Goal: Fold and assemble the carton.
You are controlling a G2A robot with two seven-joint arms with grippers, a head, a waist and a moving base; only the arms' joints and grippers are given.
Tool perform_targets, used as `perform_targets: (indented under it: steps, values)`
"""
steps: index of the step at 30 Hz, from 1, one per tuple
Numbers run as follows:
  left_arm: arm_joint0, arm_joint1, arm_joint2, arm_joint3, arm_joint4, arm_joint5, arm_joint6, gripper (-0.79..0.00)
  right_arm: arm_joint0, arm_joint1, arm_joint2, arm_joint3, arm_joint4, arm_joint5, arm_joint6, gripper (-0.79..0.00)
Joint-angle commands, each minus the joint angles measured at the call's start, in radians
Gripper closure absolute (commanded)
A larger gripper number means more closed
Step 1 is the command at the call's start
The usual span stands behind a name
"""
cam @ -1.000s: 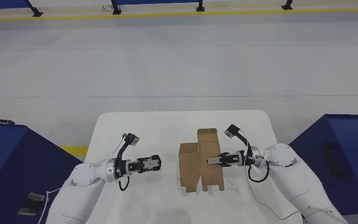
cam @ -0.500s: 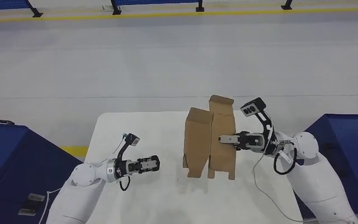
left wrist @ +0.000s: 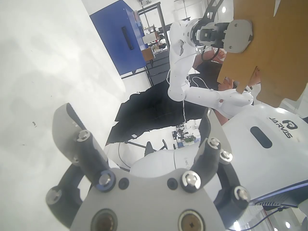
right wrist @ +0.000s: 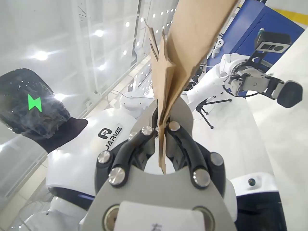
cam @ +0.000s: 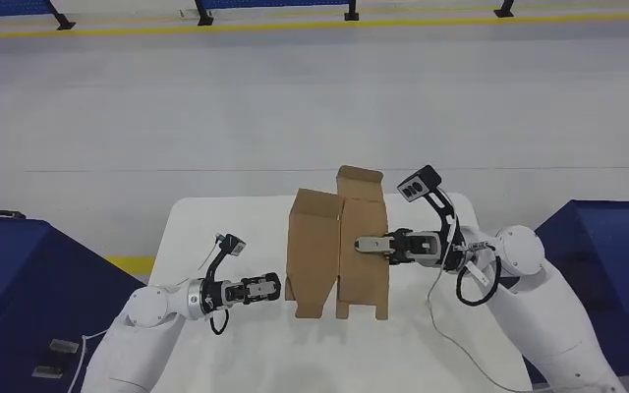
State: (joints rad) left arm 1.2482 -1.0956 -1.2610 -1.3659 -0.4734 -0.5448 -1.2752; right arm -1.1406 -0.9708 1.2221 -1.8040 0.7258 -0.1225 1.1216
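A flattened brown carton (cam: pixel 339 251) is held roughly level above the white table (cam: pixel 236 226), its flaps pointing to the front and back. My right gripper (cam: pixel 362 244) is shut on the carton's right panel, and its wrist view shows the cardboard edge (right wrist: pixel 166 78) pinched in the gripper (right wrist: pixel 161 121). My left gripper (cam: pixel 272 287) rests low over the table just left of the carton, open with nothing between its fingers (left wrist: pixel 136 115). From the left wrist view the carton (left wrist: pixel 264 25) is raised, with the right gripper (left wrist: pixel 238 35) clamped on it.
Blue cabinets stand off the table's left (cam: pixel 39 265) and right (cam: pixel 580 246) sides. Bare table top lies in front of the carton. A yellow floor line (cam: pixel 295 25) runs far behind.
The right gripper raised the carton from flat on the table into the air, then carried it left toward the left gripper. The left arm kept still.
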Motion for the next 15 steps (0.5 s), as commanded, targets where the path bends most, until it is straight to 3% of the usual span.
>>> perform_targets:
  steps: [1, 4, 7, 9, 13, 15]
  values:
    - [0.000, 0.000, 0.000, 0.000, 0.000, 0.000, 0.000, -0.785, -0.004, -0.007, -0.017, -0.021, 0.219, 0.119, 0.037, 0.000]
    - [0.000, 0.000, 0.000, 0.000, 0.000, 0.000, 0.000, -0.785, 0.024, -0.021, -0.032, 0.001, 0.600, 0.358, 0.056, 0.000]
    - [0.000, 0.000, 0.000, 0.000, 0.000, 0.000, 0.000, -0.785, 0.065, -0.039, -0.089, 0.058, 0.925, 0.621, 0.002, 0.000]
    - [0.000, 0.000, 0.000, 0.000, 0.000, 0.000, 0.000, -0.785, 0.095, -0.053, -0.146, 0.102, 1.104, 0.787, -0.071, 0.000]
    - [0.000, 0.000, 0.000, 0.000, 0.000, 0.000, 0.000, -0.785, 0.122, -0.082, -0.257, 0.193, 1.487, 0.977, -0.228, 0.000]
    - [0.000, 0.000, 0.000, 0.000, 0.000, 0.000, 0.000, -0.785, 0.142, -0.096, -0.349, 0.230, 1.758, 1.059, -0.429, 0.000]
